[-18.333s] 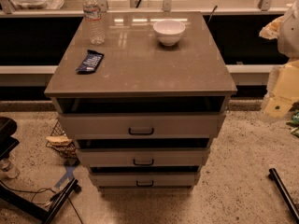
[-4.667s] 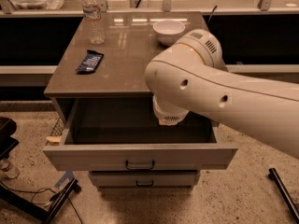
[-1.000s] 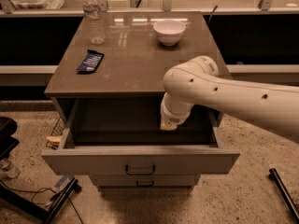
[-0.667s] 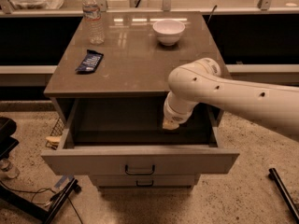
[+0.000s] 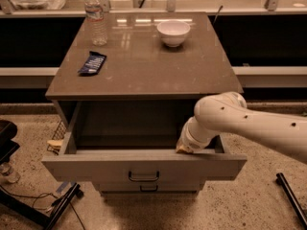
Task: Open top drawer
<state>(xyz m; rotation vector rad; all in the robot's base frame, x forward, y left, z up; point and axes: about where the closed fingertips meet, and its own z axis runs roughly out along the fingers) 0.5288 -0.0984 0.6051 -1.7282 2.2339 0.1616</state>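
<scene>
The top drawer stands pulled far out of the grey cabinet, its deep plain interior showing. Its small black loop handle sits at the centre of the front. My white arm reaches in from the right, and the gripper hangs at the drawer's right side, just above the top edge of the front panel. Only the wrist end of the gripper shows. A second drawer's handle peeks out below.
On the cabinet top stand a water bottle, a white bowl and a dark blue snack packet. A black stand and cables lie at the left on the floor, a black bar at the right.
The arm has drawn back to the right and lower, from inside the drawer toward its front right edge. The drawer stays open as before.
</scene>
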